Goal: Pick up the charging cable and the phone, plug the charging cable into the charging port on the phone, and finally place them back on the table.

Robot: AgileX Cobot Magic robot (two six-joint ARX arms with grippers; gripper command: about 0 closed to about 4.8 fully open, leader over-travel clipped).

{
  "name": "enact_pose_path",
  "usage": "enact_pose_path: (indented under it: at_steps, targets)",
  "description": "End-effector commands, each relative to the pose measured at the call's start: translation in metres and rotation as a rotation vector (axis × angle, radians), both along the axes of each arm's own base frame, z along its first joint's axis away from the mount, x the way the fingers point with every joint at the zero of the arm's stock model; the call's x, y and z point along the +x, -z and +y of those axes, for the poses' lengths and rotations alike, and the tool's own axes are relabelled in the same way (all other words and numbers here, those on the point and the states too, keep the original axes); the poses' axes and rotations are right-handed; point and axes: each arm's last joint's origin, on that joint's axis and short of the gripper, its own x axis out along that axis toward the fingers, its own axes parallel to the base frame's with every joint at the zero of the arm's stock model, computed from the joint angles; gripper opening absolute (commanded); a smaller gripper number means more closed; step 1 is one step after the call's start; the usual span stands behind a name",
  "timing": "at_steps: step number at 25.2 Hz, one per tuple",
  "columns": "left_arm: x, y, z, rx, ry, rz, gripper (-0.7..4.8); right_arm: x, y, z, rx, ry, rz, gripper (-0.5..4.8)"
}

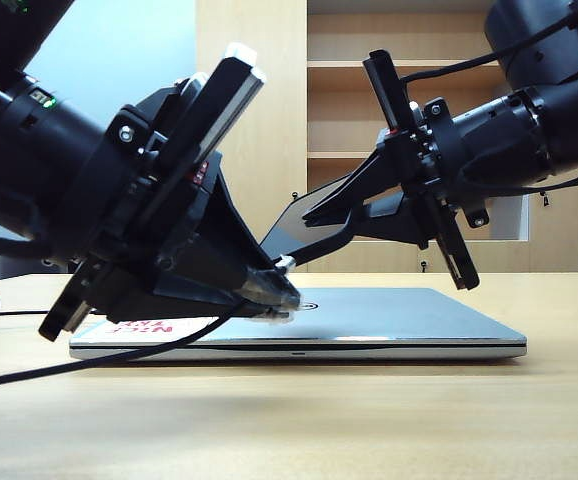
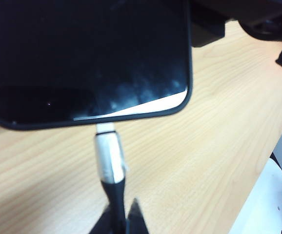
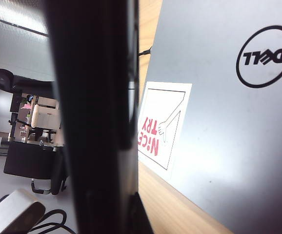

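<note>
Plug of the charging cable [image 2: 109, 158] sits at the phone [image 2: 87, 58] short edge, tip entering the port, both held over the table in front of the laptop [image 1: 409, 320]. My left gripper [image 2: 120, 214] is pinched tight on the cord just behind the plug; right gripper [image 1: 314, 225] clamps the phone. Risk imo: plug only partway in, so any wrist tilt could bend it or pop it out.

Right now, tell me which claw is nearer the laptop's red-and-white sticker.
Left. The left claw, gripping the charging cable, hangs in front of the sticker; the right claw holds the phone higher, farther right.
</note>
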Motion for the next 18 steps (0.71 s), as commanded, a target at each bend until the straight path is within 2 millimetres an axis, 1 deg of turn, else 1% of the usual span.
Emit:
enact_pose_path:
  at_steps: [1, 8, 18]
  targets:
    - [0.0037, -0.0089, -0.0027, -0.052, -0.02, -0.062, -0.06, 0.0001, -0.0064, 0.0024, 0.024, -0.014, -0.044, -0.06]
    - [0.0034, -0.0083, -0.0025, -0.046, -0.019, -0.058, -0.06, 0.0036, -0.0128, 0.0037, 0.046, -0.003, -0.059, -0.06]
    - [0.0032, -0.0073, -0.0022, -0.038, -0.019, -0.052, -0.06, 0.004, -0.0127, 0.0035, 0.042, 0.011, -0.062, -0.06]
